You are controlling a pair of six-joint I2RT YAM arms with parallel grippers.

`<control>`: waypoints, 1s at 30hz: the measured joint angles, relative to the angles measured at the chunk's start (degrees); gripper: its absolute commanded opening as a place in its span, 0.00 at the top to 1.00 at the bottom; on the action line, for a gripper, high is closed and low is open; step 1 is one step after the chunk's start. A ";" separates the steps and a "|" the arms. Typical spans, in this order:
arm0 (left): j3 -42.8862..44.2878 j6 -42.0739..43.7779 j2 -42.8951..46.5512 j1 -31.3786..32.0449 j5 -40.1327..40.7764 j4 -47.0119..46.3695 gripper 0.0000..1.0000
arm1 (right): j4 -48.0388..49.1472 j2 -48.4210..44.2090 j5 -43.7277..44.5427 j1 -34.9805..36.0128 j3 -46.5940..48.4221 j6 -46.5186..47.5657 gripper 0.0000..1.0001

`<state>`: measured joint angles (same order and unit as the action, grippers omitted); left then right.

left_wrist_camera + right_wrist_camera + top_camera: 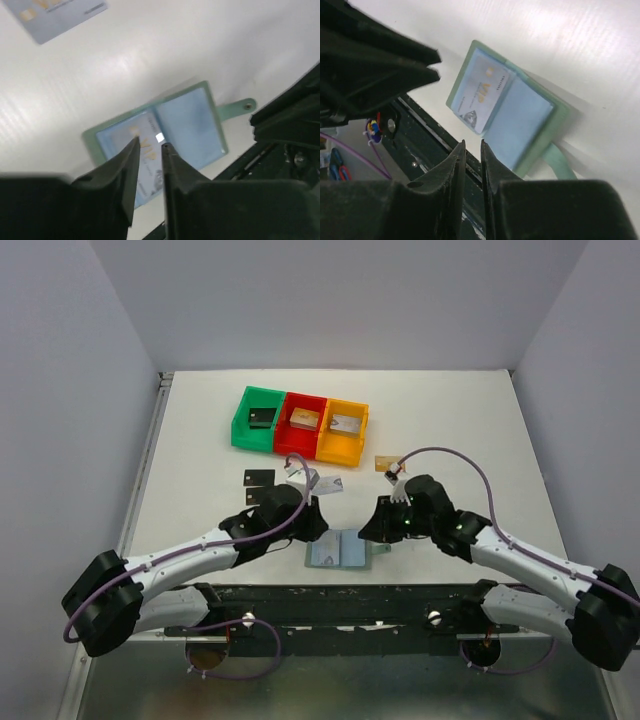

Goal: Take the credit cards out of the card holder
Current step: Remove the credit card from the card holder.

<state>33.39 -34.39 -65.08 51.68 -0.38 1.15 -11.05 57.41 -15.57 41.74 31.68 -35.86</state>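
The card holder (340, 552) lies open and flat near the table's front edge, grey-green with pale blue pockets and a closing tab (240, 106). One silvery-white credit card (482, 95) marked VIP sits in one pocket; the other pocket (192, 120) looks bare. My left gripper (150, 145) hovers just over that card, jaws a narrow gap apart with nothing between them. By the holder's tab side, over the table, my right gripper (472, 143) also stands open by a slit, empty. Two black cards (256, 486), a silvery card (315, 481) and a gold-tan card (385, 463) lie loose behind the holder.
Green (258, 420), red (300, 422) and orange (343, 428) bins stand in a row at the back, each with a flat card inside. The black mounting rail (330, 600) runs along the near table edge just below the holder. Both arms crowd the holder from either side.
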 measured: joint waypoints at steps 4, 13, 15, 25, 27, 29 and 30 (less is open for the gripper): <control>-4.70 -2.86 0.39 -3.19 1.68 -0.17 0.85 | 6.01 7.23 -5.38 0.72 0.31 -0.61 0.71; -8.17 -5.44 -2.60 -4.07 2.34 -2.60 0.87 | 16.68 21.75 -10.84 2.14 3.74 -4.68 0.71; -8.46 -5.77 -3.10 -4.07 2.32 -3.91 0.87 | 17.92 24.24 -11.15 2.16 3.85 -5.27 0.71; -8.57 -5.99 -5.07 -4.11 1.90 -7.69 0.91 | 18.51 29.81 -10.43 2.19 3.85 -6.73 0.67; -8.57 -6.14 -5.51 -4.11 1.90 -7.96 0.93 | 18.71 30.45 -10.36 2.19 3.85 -6.78 0.67; -8.57 -6.43 -5.97 -4.11 1.90 -7.96 0.95 | 18.99 31.43 -10.19 2.19 3.82 -6.97 0.66; -8.57 -6.62 -6.16 -4.11 1.92 -7.96 0.95 | 19.23 31.95 -10.16 2.19 3.74 -7.21 0.66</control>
<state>24.82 -41.01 -71.24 47.57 1.54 -6.81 8.19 89.36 -25.74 43.92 35.42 -43.07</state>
